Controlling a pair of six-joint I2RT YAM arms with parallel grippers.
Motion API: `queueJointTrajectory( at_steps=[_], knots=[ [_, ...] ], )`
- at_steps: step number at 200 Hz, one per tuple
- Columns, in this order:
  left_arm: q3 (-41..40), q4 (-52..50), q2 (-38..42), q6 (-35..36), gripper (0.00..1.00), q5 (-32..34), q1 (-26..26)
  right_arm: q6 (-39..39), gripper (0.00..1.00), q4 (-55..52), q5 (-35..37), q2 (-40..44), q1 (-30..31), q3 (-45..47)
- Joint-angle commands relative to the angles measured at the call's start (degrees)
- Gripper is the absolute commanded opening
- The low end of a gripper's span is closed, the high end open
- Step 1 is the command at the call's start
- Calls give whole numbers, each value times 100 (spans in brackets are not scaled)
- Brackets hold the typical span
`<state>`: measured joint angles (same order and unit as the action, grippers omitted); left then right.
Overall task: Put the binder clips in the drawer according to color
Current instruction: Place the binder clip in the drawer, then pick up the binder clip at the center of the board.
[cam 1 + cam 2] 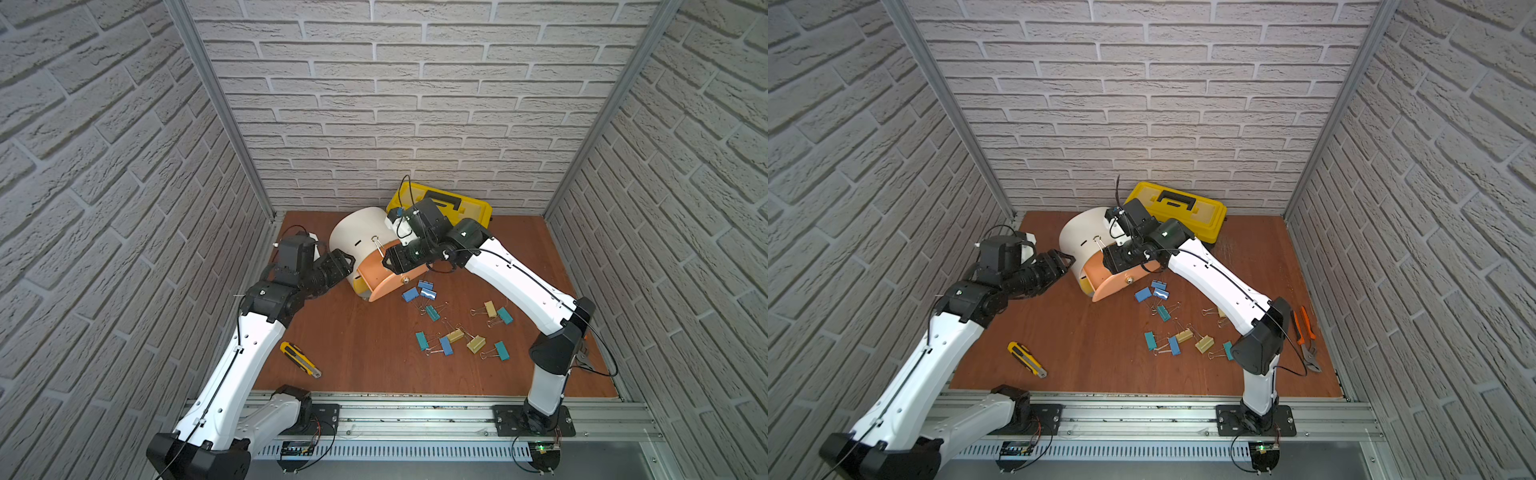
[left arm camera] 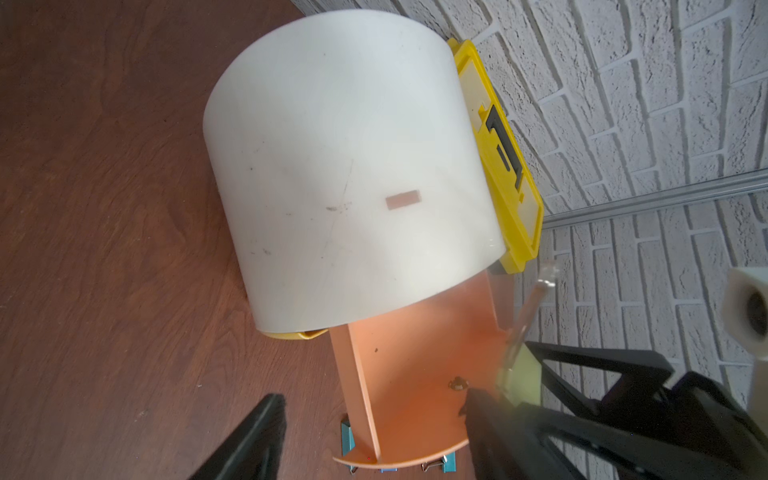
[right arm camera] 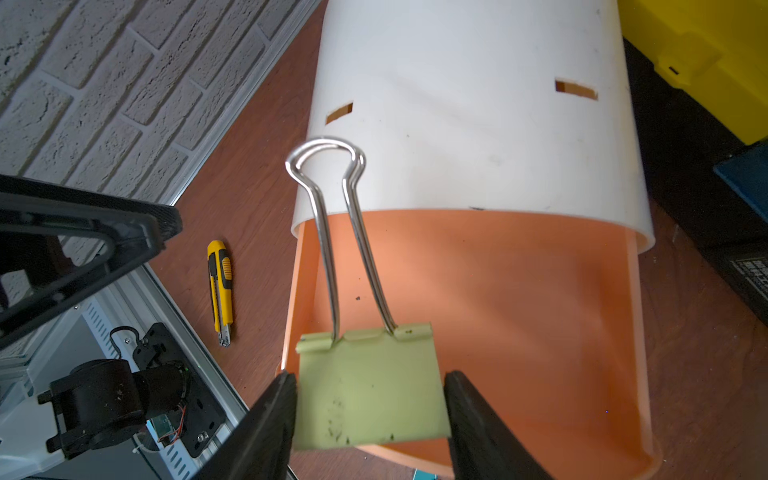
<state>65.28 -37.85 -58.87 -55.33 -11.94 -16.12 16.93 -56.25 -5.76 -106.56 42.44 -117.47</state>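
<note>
The drawer cabinet is a white drum [image 1: 361, 232] with its peach top drawer [image 1: 380, 276] pulled out; the tray looks empty in the right wrist view [image 3: 519, 311]. My right gripper [image 1: 386, 259] hovers over that tray. A pale yellow binder clip [image 3: 368, 390] sits between its fingers, wire handles pointing at the drum. The jaws stand slightly wider than the clip, and the clip looks blurred in the left wrist view [image 2: 521, 365]. My left gripper [image 1: 347, 266] is open and empty beside the drum's left wall. Several blue, teal and yellow binder clips [image 1: 446, 345] lie loose on the table.
A yellow-black toolbox [image 1: 444, 203] stands behind the drum against the back wall. A yellow utility knife [image 1: 300, 359] lies at the front left. Orange-handled pliers [image 1: 1306, 336] lie by the right wall, behind the right arm.
</note>
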Motion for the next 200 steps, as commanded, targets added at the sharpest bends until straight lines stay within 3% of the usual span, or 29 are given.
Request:
queueJointTrajectory(
  at_steps=[1,99,145,200],
  knots=[
    [-15,97,-19,-13,73,-62,39,-91,64,134,125,151,41,-143],
    [28,-47,51,46,73,-53,17,-131,69,114,614,508,-104,-132],
    [-155,-250,254,88,72,22,2,81,69,417,710,1346,-521,1031],
    [-965,-272,801,-155,72,60,-10,549,68,665,788,2533,-1002,2829]
  ],
)
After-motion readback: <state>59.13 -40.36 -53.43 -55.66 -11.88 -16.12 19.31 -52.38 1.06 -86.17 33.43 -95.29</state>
